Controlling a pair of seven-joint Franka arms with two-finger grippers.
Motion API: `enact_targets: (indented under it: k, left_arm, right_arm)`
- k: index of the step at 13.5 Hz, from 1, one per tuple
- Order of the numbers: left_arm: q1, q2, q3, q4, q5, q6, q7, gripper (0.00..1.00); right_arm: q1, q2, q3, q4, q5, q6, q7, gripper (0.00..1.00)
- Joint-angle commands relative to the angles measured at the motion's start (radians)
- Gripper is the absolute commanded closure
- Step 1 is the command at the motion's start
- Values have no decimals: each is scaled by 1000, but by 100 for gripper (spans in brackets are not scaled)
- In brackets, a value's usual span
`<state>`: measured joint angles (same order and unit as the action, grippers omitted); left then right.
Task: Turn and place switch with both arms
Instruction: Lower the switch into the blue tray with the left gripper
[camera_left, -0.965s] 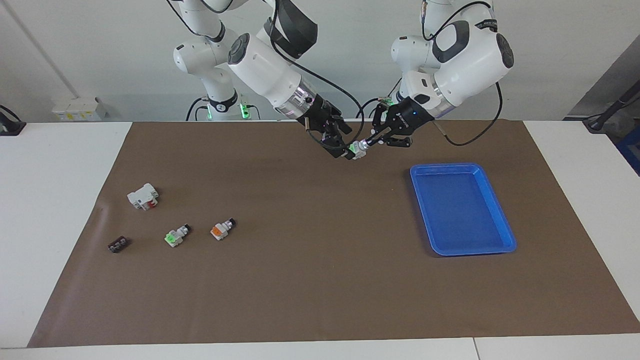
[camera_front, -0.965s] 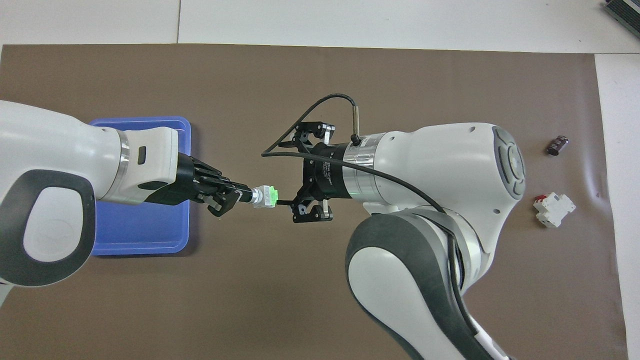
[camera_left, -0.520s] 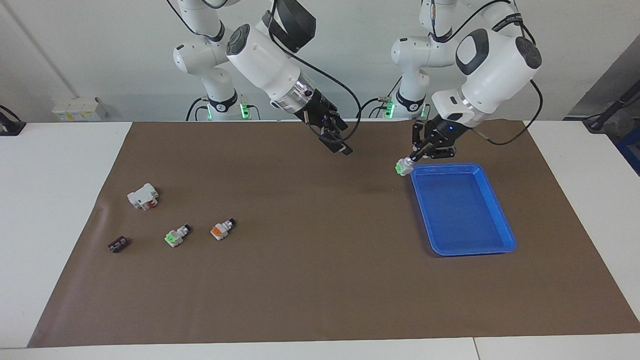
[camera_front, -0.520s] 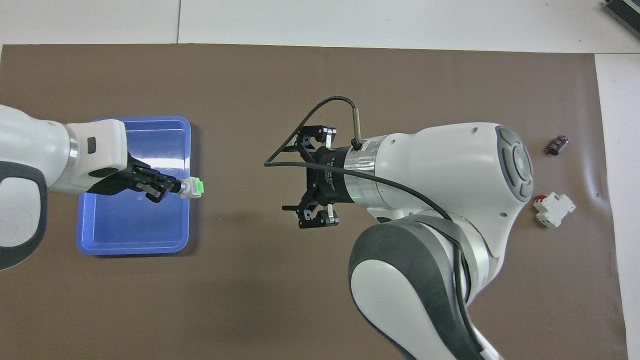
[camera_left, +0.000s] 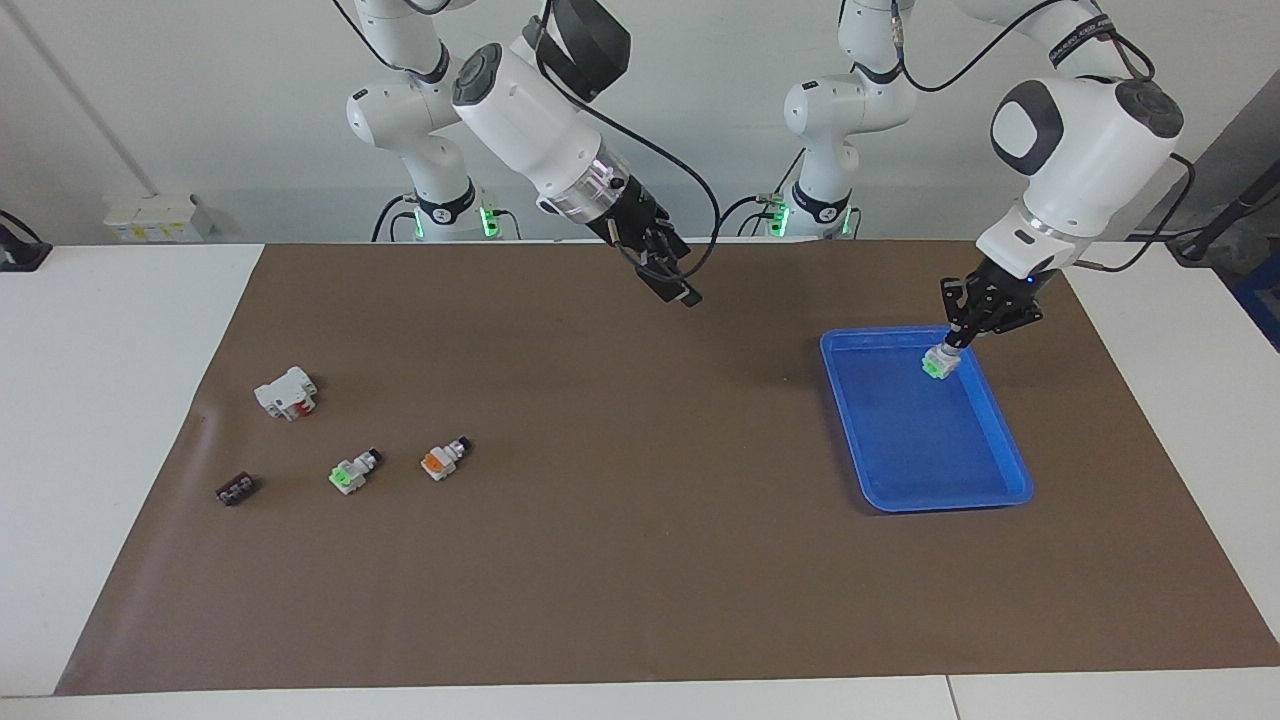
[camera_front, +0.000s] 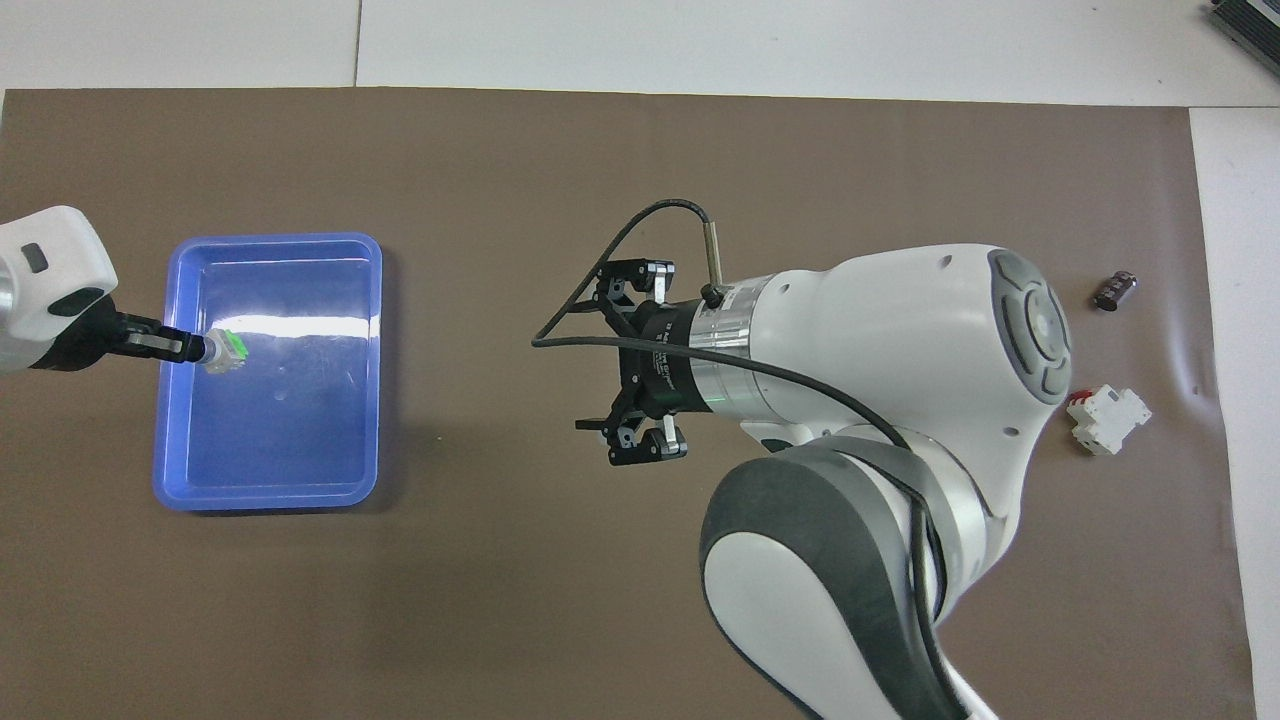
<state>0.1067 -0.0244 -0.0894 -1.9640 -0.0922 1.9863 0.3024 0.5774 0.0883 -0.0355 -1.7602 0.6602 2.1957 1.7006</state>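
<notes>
My left gripper (camera_left: 953, 340) is shut on the dark knob end of the switch (camera_left: 937, 363), a small white body with a green end block. It holds the switch well above the blue tray (camera_left: 1003, 441), about midway between the tray's near and far edges. In the overhead view the left gripper (camera_front: 182, 345), the switch (camera_front: 226, 350) and the tray (camera_front: 270, 240) show at the left arm's end. My right gripper (camera_left: 681, 291) is open and empty, up in the air over the brown mat's middle; it also shows in the overhead view (camera_front: 598, 357).
At the right arm's end of the mat lie a second green switch (camera_left: 353, 472), an orange-faced switch (camera_left: 444, 458), a larger white block with a red part (camera_left: 287, 392) and a tiny black piece (camera_left: 237, 489). The right arm hides both switches from overhead.
The switch stayed in the left gripper. The left gripper carried it from the mat's middle to over the tray. The right gripper drew back a little.
</notes>
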Motion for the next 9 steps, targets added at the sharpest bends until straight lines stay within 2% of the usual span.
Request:
enact_targets:
  k: [1,3,6,7,8,9]
  left_arm:
    - [30,53,-10,-44,42,99,-97,100]
    - [57,55,-12,-133,42,210,-97,100]
    - [57,54,-12,-199,40,250,-101,100]
    - [57,54,-12,-191,42,240,-101,73]
    - [47,57,-12,-182,40,238,-101,39]
    - [36,60,-12,-155,40,227,-105,23]
  right_arm:
    - [-13,-28,6,-15,-51,-40,-25,0]
    - [-21,-30,6,-12,-60,-60,-51,0]
    - [-21,-50,6,-15,-64,-92,-52,0]
    - [-27,-55,5,-13,-76,-111,-65,0]
    - [-37,-65,6,-16,-102,-122,-90,0]
    - [-47,-68,6,-16,-129,-144,-135,0]
